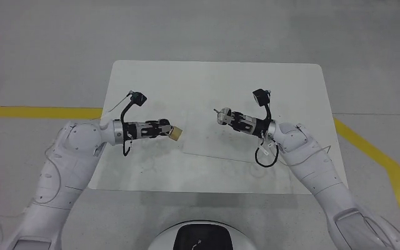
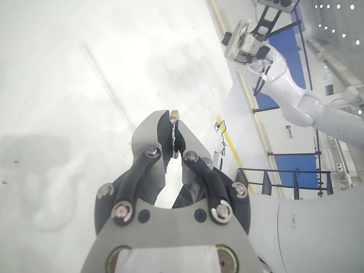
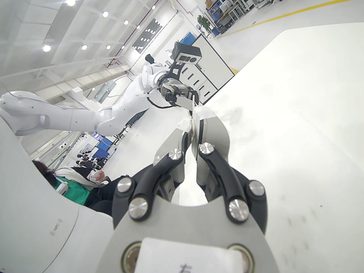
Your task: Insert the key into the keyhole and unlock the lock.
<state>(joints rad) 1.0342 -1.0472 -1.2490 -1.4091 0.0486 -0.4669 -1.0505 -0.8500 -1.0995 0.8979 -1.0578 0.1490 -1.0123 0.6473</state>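
My left gripper [image 1: 166,129] is held above the white table [image 1: 219,81], left of centre, and is shut on a small brass lock [image 1: 177,132]. In the left wrist view the fingers [image 2: 163,132] pinch the lock's silver shackle, and the brass body [image 2: 174,114] pokes out past the tips. My right gripper [image 1: 223,116] hovers right of centre, shut on a thin silver key [image 1: 217,112] that points toward the lock. The key's blade [image 3: 195,112] sticks out edge-on between the tips. A gap of bare table separates key and lock.
The two arms face each other across the table's middle. The right gripper [image 2: 239,45] shows far off in the left wrist view, the left gripper [image 3: 182,97] in the right wrist view. A faint seam [image 1: 206,155] crosses the tabletop toward the near side.
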